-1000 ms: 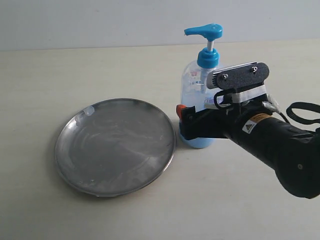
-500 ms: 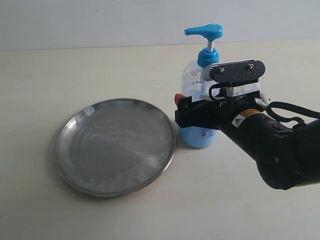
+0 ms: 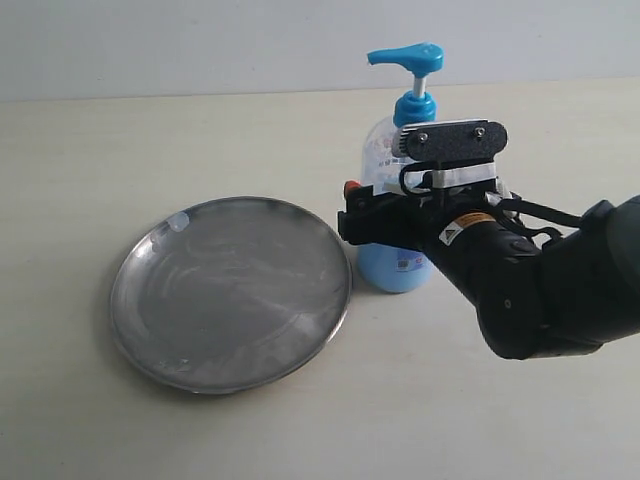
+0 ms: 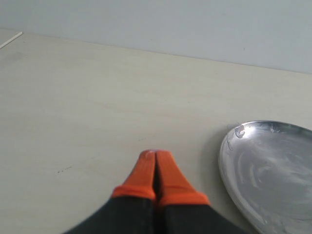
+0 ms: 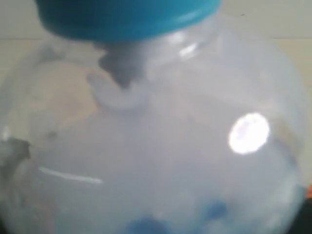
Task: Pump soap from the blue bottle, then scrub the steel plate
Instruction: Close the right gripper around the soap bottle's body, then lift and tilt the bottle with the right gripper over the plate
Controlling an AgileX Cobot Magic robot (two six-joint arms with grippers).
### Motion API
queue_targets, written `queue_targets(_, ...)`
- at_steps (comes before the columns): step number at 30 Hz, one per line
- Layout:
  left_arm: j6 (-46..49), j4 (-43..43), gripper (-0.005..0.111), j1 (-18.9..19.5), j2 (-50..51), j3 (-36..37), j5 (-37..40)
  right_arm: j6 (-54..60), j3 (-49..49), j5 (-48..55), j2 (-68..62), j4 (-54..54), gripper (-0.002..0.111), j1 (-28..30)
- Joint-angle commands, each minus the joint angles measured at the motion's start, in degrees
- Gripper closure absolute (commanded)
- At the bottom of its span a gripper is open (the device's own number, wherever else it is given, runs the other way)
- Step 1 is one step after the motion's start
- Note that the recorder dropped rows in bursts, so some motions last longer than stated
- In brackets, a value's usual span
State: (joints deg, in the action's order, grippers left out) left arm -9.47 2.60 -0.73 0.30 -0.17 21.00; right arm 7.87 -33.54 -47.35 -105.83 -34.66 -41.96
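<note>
The blue bottle [image 3: 398, 262] stands upright right of the steel plate [image 3: 230, 290], with light blue soap [image 3: 392, 275] in its lower part and the pump head raised. My right gripper [image 3: 372, 212] reaches in from the right at mid-height. Its fingers are spread wide on either side of the bottle's body; only one orange fingertip [image 3: 349, 188] shows, and contact cannot be made out. The clear bottle [image 5: 156, 146] under its blue collar [image 5: 126, 17] fills the right wrist view. My left gripper [image 4: 156, 154] is shut and empty, held well above the table, left of the plate.
A small pale blob [image 3: 178, 222] sits on the plate's far-left rim. The plate's inside is streaked and dull. The beige table runs back to a pale wall; the right arm's dark body [image 3: 540, 290] fills the space right of the bottle.
The right arm has slid left, carrying its fingers further along the sides of the bottle. Bottle and plate stay where they were.
</note>
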Motion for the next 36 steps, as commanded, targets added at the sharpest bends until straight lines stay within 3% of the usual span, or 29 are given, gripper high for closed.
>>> queue_targets(1,0.0,-0.3,0.107,0.1,-0.3,0.2,-0.5,0.1,-0.7,-0.7,-0.1,-0.8,0.043,-0.1)
queue_targets(9,0.0,-0.3,0.107,0.1,-0.3,0.2,-0.5,0.1,-0.7,1.5,-0.1,0.1,0.106,-0.1)
queue_targets(10,0.0,-0.3,0.107,0.1,-0.3,0.2,-0.5,0.1,-0.7,1.6,-0.1,0.3,0.108,-0.1)
queue_targets(36,0.0,-0.3,0.107,0.1,-0.3,0.2,-0.5,15.6,-0.7,7.5,9.0,0.3,0.108,-0.1)
